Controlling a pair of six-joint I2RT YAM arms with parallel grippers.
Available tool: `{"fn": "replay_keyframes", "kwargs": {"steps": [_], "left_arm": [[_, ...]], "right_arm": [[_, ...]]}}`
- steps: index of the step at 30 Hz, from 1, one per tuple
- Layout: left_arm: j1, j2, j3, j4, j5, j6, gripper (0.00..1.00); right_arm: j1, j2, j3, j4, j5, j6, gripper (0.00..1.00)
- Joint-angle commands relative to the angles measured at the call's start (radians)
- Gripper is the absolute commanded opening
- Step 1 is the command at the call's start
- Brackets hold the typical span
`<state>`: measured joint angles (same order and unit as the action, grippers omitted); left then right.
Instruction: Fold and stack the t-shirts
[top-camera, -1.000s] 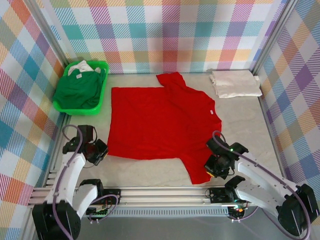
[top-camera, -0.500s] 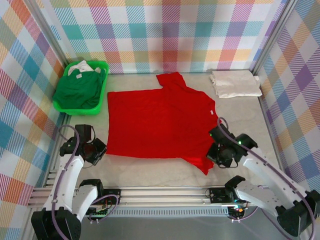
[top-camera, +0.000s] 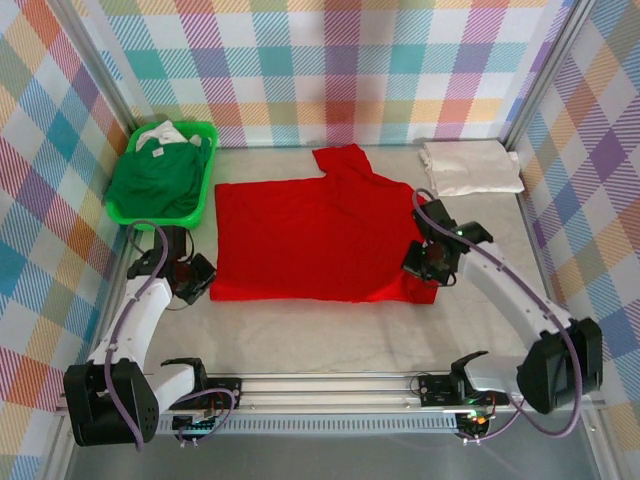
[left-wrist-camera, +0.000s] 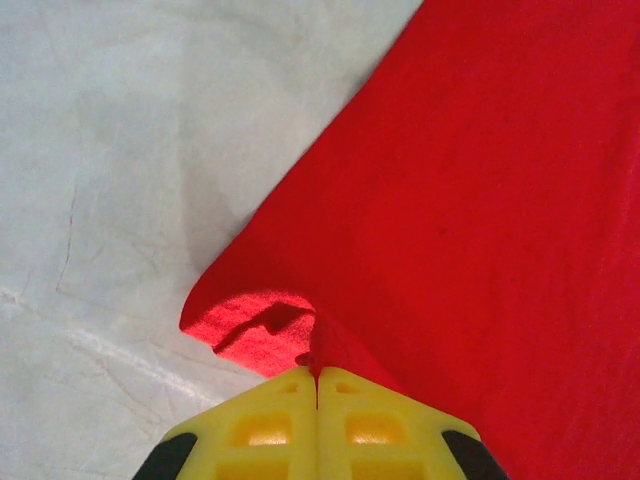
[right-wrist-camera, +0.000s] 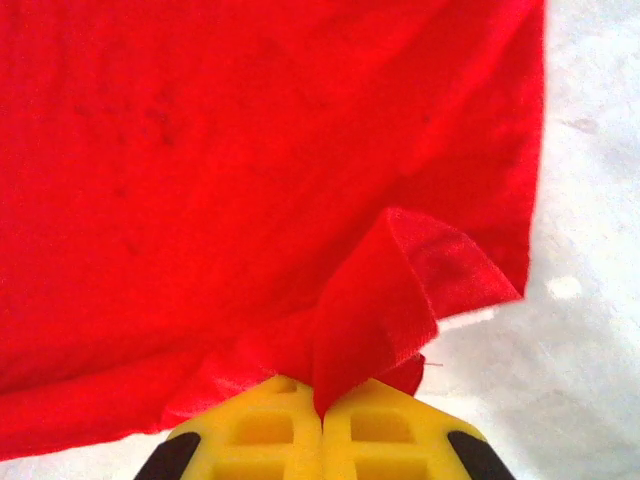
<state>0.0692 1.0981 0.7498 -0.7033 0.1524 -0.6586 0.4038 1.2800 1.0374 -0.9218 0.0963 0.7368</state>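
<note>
Our right gripper (top-camera: 428, 262) has carried the lower-right corner of the red t-shirt (top-camera: 320, 230) up-frame, and with the left gripper (top-camera: 198, 280) likewise clamped shut on its lower-left corner, the shirt's far edge lies straight above both, mid-frame on the worktop (top-camera: 300, 330).

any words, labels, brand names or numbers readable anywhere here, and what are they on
None readable: the bright red cloth t-shirt, the folded cream-white t-shirt, the dark green t-shirt and the bright green plastic basket show no legible print.
</note>
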Motion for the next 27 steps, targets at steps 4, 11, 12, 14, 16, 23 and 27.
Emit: {"fn": "replay_keyframes", "kwargs": {"steps": [4,11,12,14,16,23,27], "left_arm": [[0.036,0.045,0.051,-0.001,-0.053,0.055,0.0],[0.041,0.111,0.077,0.034,-0.073,0.072,0.0],[0.041,0.123,0.083,0.037,-0.074,0.073,0.0],[0.041,0.146,0.092,0.045,-0.074,0.079,0.0],[0.04,0.165,0.092,0.058,-0.072,0.082,0.0],[0.04,0.195,0.102,0.062,-0.092,0.1,0.0],[0.041,0.219,0.112,0.073,-0.087,0.102,0.0]], "right_arm": [[-0.026,0.085,0.111,0.033,-0.025,-0.116,0.02],[-0.044,0.189,0.189,0.056,-0.041,-0.162,0.02],[-0.045,0.199,0.2,0.063,-0.039,-0.167,0.02],[-0.048,0.221,0.219,0.069,-0.036,-0.177,0.02],[-0.048,0.248,0.241,0.067,-0.031,-0.189,0.02],[-0.056,0.302,0.289,0.076,-0.021,-0.212,0.02],[-0.059,0.33,0.322,0.081,-0.026,-0.22,0.02]]}}
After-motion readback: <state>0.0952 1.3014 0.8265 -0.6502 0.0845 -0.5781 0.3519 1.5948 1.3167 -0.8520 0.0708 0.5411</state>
